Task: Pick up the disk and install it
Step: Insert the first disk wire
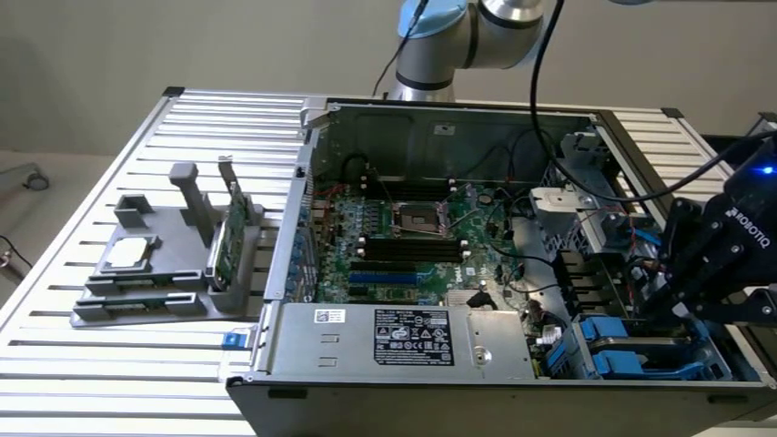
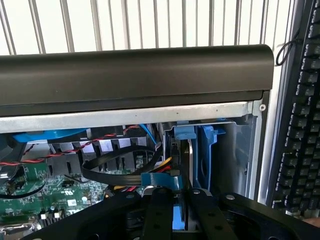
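The disk (image 2: 183, 134) stands edge-on in the drive bay at the case's front corner, a dark metal edge between blue plastic rails. My gripper (image 2: 180, 216) sits right over it, its black fingers (image 2: 159, 215) close together with the disk's blue-and-silver edge between them. In the exterior view, the gripper (image 1: 676, 314) reaches down into the bay at the case's right end, just above blue rails (image 1: 620, 353); its fingertips show above the case wall there.
The open computer case (image 1: 304, 182) lies on a slatted metal table (image 1: 146, 364), with the motherboard (image 1: 401, 237) and power supply (image 1: 388, 333) exposed. Flat and red-black cables (image 2: 115, 172) run beside the bay. A grey holder (image 1: 146, 300) with a small silver processor (image 1: 127, 255) and green card (image 1: 226, 238) stands at the exterior view's left. A keyboard (image 2: 305, 140) lies outside the case.
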`<action>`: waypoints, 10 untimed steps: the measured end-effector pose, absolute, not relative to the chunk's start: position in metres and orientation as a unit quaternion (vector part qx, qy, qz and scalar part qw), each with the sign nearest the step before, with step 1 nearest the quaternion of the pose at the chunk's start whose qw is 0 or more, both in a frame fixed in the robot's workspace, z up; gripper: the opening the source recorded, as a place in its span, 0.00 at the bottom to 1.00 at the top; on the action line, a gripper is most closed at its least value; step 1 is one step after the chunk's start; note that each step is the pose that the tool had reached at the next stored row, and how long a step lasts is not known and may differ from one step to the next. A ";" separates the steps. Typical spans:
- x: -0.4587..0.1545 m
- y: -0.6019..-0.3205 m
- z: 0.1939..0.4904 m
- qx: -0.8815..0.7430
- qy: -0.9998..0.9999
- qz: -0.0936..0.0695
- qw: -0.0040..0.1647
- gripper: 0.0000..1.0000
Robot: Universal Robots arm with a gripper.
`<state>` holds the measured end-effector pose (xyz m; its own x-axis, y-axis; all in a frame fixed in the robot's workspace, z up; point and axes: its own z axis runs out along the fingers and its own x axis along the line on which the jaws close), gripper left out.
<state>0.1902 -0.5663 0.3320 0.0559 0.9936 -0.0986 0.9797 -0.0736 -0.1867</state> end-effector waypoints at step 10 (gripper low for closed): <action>0.191 -0.569 0.331 -0.725 -0.680 0.104 0.038 0.16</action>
<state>0.1910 -0.5689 0.3310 0.0549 0.9936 -0.0991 0.9778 -0.0736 -0.1964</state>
